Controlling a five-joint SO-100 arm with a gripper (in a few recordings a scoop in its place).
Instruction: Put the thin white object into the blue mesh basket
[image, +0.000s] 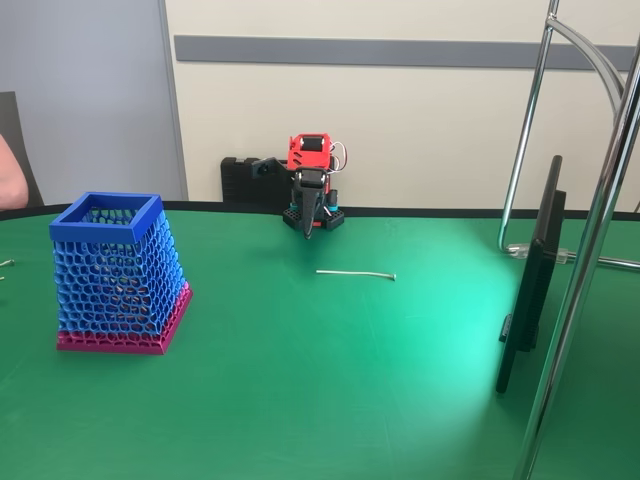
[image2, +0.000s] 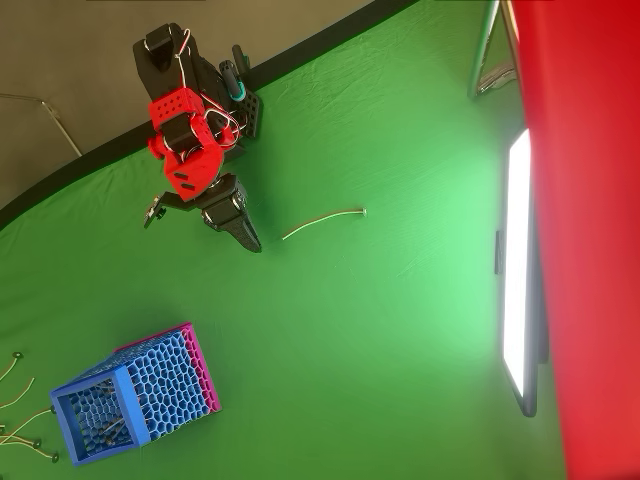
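Observation:
The thin white object (image: 356, 273) (image2: 322, 223) lies flat on the green table, bare and untouched. My red-and-black gripper (image: 307, 232) (image2: 254, 243) hangs point-down behind and left of it in the fixed view, a short gap away, its jaws shut with nothing between them. The blue mesh basket (image: 118, 272) (image2: 135, 393) stands upright at the left on its magenta base band. Several thin sticks lie inside it in the overhead view.
A dark monitor (image: 530, 280) (image2: 518, 270) stands on edge at the right, beside chrome stand legs (image: 580, 300). Loose thin sticks (image2: 18, 400) lie left of the basket. A person's elbow (image: 10, 175) shows at the far left edge. The arm's base (image2: 190, 90) sits at the table's back edge.

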